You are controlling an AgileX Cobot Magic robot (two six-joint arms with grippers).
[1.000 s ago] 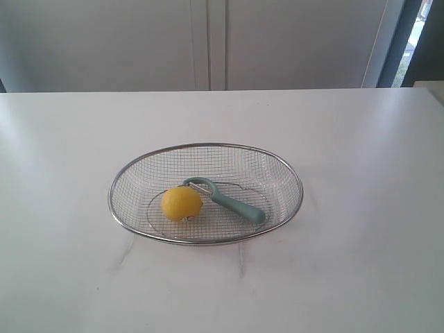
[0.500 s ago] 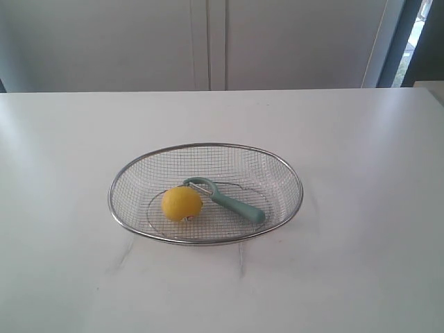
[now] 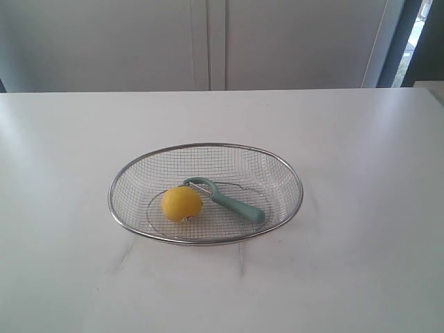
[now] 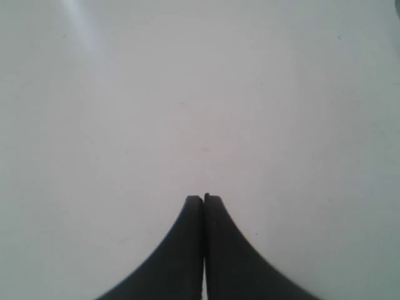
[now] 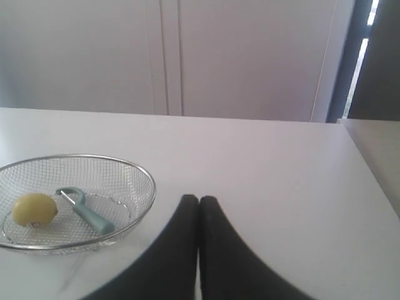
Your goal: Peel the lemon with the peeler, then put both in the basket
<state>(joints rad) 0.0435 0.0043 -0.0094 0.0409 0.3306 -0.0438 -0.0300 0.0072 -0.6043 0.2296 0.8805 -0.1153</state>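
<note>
While left pincer [image 4: 204, 199] and right pincer [image 5: 199, 200] sit closed, yellow lemon [image 3: 182, 204] beside teal peeler [image 3: 236, 206], in mesh basket [image 3: 205, 145]

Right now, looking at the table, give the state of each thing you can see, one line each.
Basket: upright on the table, two things inside.
Lemon: lying in the basket, skin yellow, sticker low on its side.
Peeler: lying flat in the basket, head by the lemon, nothing holding it.
Left gripper: shut, empty, over bare table.
Right gripper: shut, empty, away from the basket.
</note>
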